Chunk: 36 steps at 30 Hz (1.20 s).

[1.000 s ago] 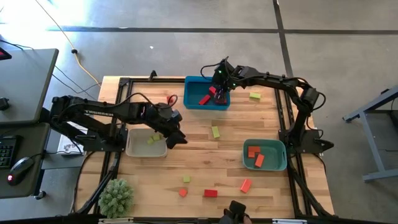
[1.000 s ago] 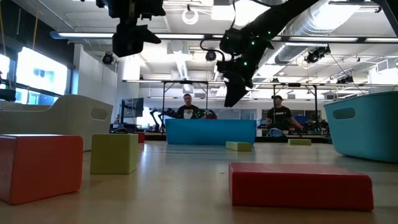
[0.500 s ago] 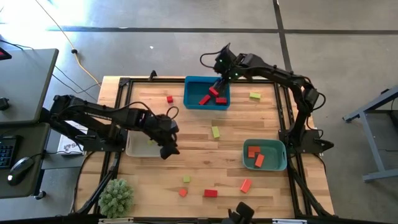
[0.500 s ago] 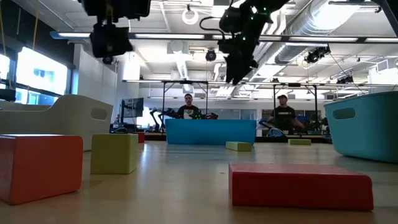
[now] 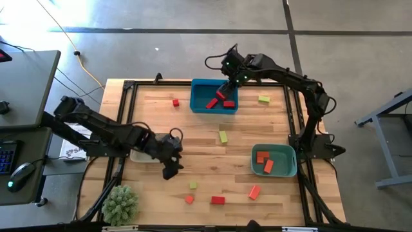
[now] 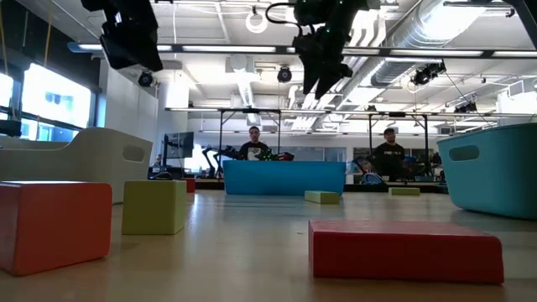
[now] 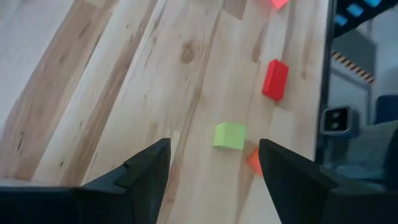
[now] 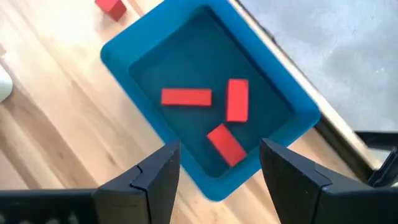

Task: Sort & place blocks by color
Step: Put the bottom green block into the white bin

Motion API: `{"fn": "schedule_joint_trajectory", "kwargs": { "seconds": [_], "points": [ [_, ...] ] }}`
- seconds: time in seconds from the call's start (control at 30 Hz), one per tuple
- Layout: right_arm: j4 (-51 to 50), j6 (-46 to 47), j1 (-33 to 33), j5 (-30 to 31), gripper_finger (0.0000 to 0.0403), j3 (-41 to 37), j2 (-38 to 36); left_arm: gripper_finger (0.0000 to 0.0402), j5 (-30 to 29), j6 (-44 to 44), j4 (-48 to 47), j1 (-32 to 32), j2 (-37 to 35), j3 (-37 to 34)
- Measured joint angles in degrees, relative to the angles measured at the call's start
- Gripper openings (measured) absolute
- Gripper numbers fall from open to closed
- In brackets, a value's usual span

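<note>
On the near edge of the bench (image 5: 206, 164) lie four loose blocks: a yellow-green cube (image 5: 192, 185), a small orange-red block (image 5: 189, 199) just beside it, a red oblong (image 5: 218, 200), and an orange-red oblong (image 5: 254, 192) farther right. A plant ball (image 5: 120, 203) sits at the near left corner. In the low view the red oblong (image 6: 405, 248) lies nearest, with an orange-red block (image 6: 54, 225) and a yellow-green cube (image 6: 153, 206) to its left.

The left pincer (image 5: 169, 169) hangs above bare wood beside the beige tray (image 5: 143, 154), its fingers (image 7: 147, 169) spread apart and empty; past them its wrist view shows the yellow-green cube (image 7: 229, 135) and the red oblong (image 7: 275, 79).

At the right, the teal tray (image 5: 290, 169) holds two orange-red blocks (image 5: 264, 161). A yellow-green block (image 5: 223, 136) lies mid-bench.

Farther back, the right pincer (image 5: 223, 88) hovers over the blue tray (image 5: 196, 103), open with nothing between its fingers (image 8: 155, 177). Three red oblongs (image 8: 227, 99) lie in that tray. A red cube (image 5: 175, 102) sits on the wood left of it, and a yellow-green block (image 5: 264, 99) to its right.

Two people (image 6: 254, 145) stand in the room beyond.
</note>
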Motion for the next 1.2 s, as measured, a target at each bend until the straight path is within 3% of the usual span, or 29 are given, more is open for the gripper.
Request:
{"fn": "schedule_joint_trajectory", "kwargs": {
  "seconds": [0.47,1.2],
  "points": [
    [-1.0,3.2,6.2,6.2,0.0206,-0.1,0.0,0.0233,-6.1,6.2,10.1,-6.9,13.4,0.0],
    [-1.0,5.1,6.9,6.3,0.0206,-0.2,0.0,0.0233,-9.9,7.0,19.9,-12.1,25.8,0.0]
  ]
}}
